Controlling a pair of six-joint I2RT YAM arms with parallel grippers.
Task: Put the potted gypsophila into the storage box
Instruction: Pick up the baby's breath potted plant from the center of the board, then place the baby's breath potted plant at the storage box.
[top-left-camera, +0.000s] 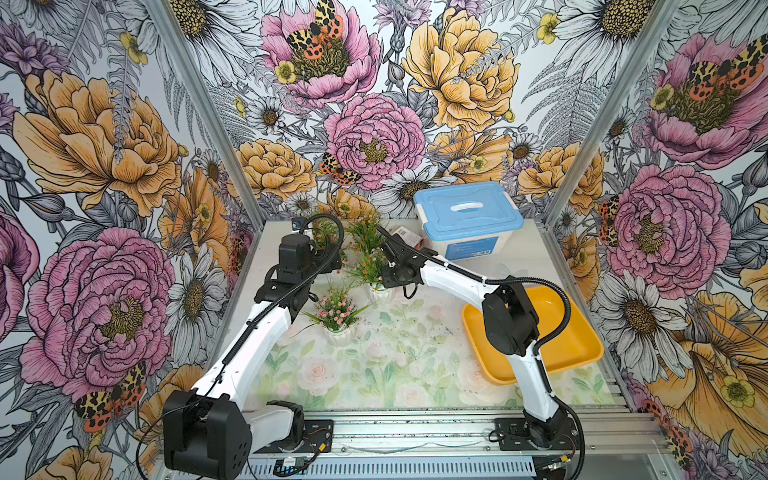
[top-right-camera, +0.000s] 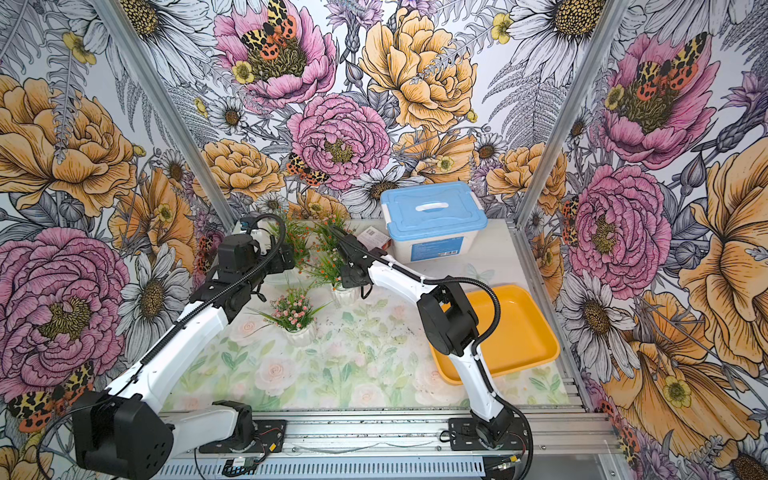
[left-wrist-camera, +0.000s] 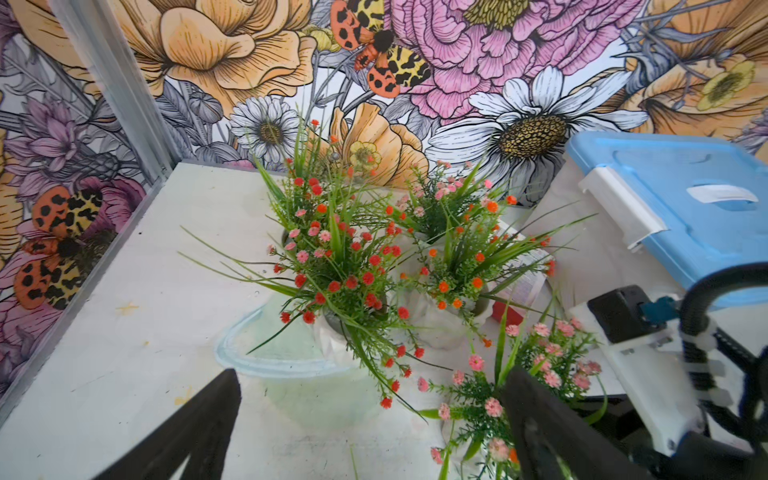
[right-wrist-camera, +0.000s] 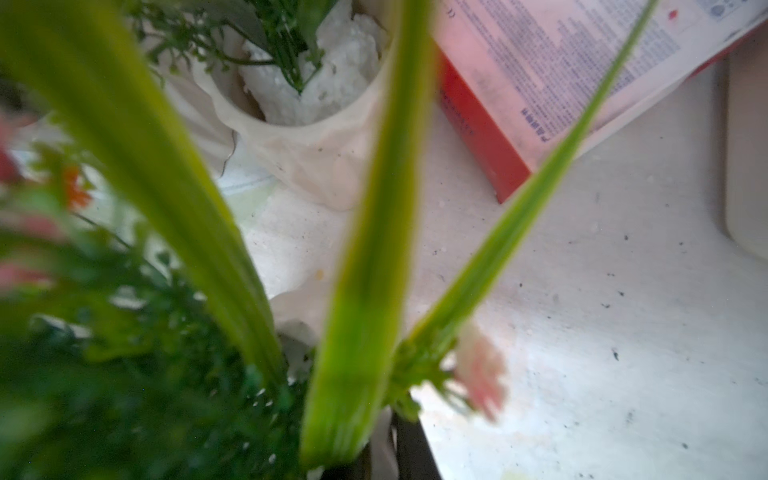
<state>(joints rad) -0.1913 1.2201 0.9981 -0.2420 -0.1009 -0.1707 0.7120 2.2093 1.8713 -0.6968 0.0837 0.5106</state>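
Right pincer (top-left-camera: 384, 276) is pressed together on sprigs of a potted plant (top-left-camera: 370, 266), frame centre; left pincer (left-wrist-camera: 365, 428) is spread. Yellow tray (top-left-camera: 582, 349), lower right, unfilled. Plant may be dropped: sprigs slip or snag.

- Closed in on three sides by walls (top-left-camera: 374, 104) papered with big drawn peonies, daisies and ferns in pink, orange and grey.
- Dotted here and there with spotted orange-and-yellow moths (top-left-camera: 320, 37).
- Framed at the back corners by slanting aluminium posts (top-left-camera: 201, 104).
- Floored by a pale bench (left-wrist-camera: 124, 332), laid with a faded rose-and-leaf mat (top-left-camera: 395, 365) speckled with dark crumbs.
- Edged in front with a slotted metal rail (top-left-camera: 415, 428).
- Lit brightly and evenly, soft all over.
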